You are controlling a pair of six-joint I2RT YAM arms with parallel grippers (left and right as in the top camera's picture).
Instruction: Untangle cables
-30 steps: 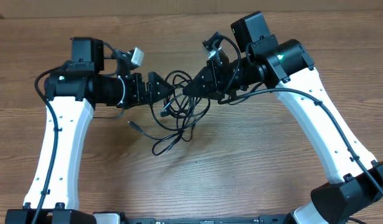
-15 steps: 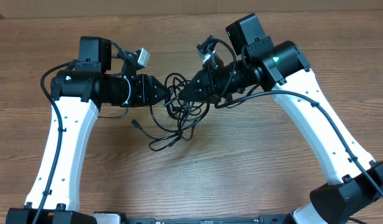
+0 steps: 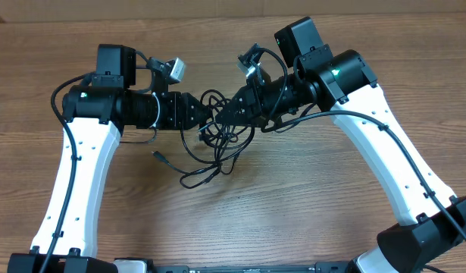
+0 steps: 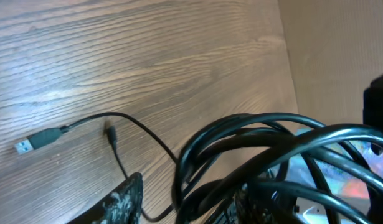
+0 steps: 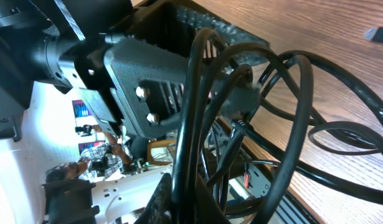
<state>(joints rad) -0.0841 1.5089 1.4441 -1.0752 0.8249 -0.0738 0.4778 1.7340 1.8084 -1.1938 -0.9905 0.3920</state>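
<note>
The cables (image 3: 215,135) are thin black cords, bunched in a knot at the table's middle with loose loops trailing toward me. My right gripper (image 3: 228,112) comes in from the right and is shut on a few upright strands (image 5: 197,124), pinched between its fingers (image 5: 182,190). From the left, my left gripper (image 3: 205,114) has its jaws part open around the bundle (image 4: 260,149). Bare wood shows between its left finger (image 4: 126,202) and the strands. One cord ends in a USB plug (image 4: 29,144), which hangs loose above the wood (image 3: 157,155).
The wooden table (image 3: 293,205) carries nothing else. A brown cardboard wall (image 3: 217,9) runs along the far edge. Thicker black wires (image 3: 58,106) hang off both white arms near the wrists.
My left gripper has slid right into the knot and its jaws have narrowed around it. The right arm shifted slightly left, still holding its strands. The loose plug end moved a little left.
</note>
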